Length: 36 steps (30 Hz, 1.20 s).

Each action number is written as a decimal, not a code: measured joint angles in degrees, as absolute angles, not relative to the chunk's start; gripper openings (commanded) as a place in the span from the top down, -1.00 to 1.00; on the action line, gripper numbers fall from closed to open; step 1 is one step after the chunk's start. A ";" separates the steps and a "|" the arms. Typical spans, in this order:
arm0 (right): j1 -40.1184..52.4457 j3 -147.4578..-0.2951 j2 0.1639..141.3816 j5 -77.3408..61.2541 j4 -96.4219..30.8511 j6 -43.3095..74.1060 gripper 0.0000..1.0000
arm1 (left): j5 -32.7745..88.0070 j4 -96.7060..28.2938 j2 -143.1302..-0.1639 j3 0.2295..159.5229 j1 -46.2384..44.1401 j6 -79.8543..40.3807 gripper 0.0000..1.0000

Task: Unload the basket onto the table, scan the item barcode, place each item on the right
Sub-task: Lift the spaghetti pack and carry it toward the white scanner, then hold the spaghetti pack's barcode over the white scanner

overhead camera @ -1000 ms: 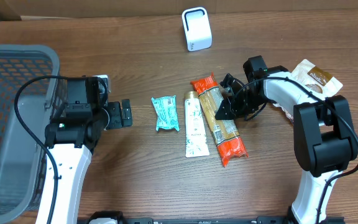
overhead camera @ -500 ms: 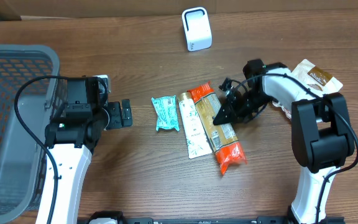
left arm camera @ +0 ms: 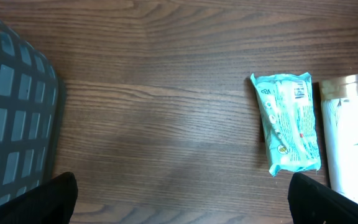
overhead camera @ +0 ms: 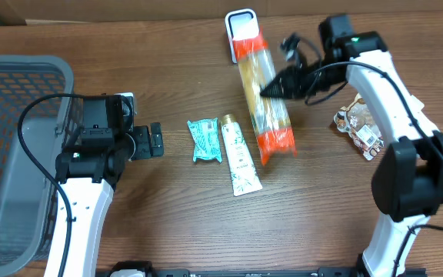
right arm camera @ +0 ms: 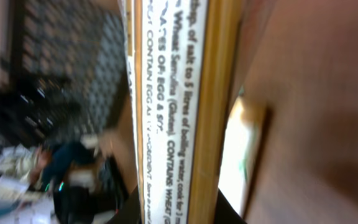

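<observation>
Brown wood-grain worktop (overhead camera: 168, 223) lies under the raised right claw (overhead camera: 271, 89), which is clamped on the side of a long clear spaghetti packet with orange-red ends (overhead camera: 265, 104), holding it off the surface. Just beyond the claw, the packet's far end overlaps the small white box-shaped scanner (overhead camera: 239, 27). Presenting looks like the step in hand; next, I judge, the packet needs turning until its barcode, which I cannot find, faces the scanner. Farther off toward the left arm lie a gold-capped white tube (overhead camera: 241, 160) and a teal wrapped packet (overhead camera: 204, 140). Farthest, the left claw (overhead camera: 151, 141) hangs empty, jaws wide apart, beside a grey mesh basket (overhead camera: 21, 61). Tan cardboard (overhead camera: 91, 9) backs the worktop.
</observation>
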<state>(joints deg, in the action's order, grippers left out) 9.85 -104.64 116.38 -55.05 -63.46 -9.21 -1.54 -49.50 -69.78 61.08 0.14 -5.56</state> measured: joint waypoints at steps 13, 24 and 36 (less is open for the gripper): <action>9.04 -105.16 110.08 -58.63 -42.52 12.60 0.93 | -1.54 -49.52 -69.78 61.08 0.14 -5.56 -1.00; 13.93 -109.75 109.97 -38.54 -53.28 16.36 0.93 | -1.54 -49.52 -69.78 61.08 0.14 -5.56 -1.00; 33.36 -114.93 112.31 18.09 -35.70 -9.23 0.93 | -1.54 -49.50 -69.78 61.08 0.14 -5.56 -1.00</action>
